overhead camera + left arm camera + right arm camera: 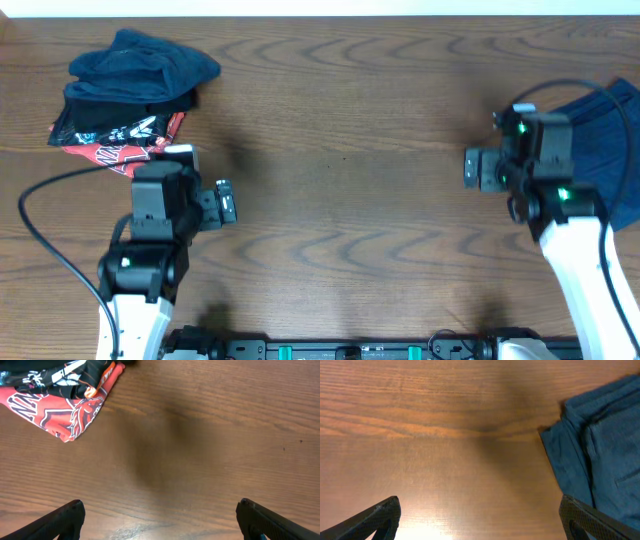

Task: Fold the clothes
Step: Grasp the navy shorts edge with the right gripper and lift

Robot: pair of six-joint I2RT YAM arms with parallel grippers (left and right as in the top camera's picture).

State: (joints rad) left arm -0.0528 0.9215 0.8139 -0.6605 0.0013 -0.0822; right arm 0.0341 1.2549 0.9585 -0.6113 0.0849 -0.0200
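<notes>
— Left side?
— My left gripper (160,510) spreads wide, empty; crumpled dark navy fabric garment (150,62) tops a red-and-black printed cloth (115,148) at ten o'clock.
— Right?
— My right gripper (480,505) gapes too; folded blue fabric garment (605,445) at three o'clock.

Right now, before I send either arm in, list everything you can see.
navy garment: 1, dark navy, crumpled on top of the pile at the table's far left
black garment: 1, black with white print, in that pile under the navy one
red garment: 1, red with dark and white print, bottom of the pile, nearest the left arm
blue garment: 1, plain blue, at the table's right edge, partly hidden by the right arm
table: 1, brown wood grain
left gripper: 1, black, open, empty
right gripper: 1, black, open, empty
</notes>
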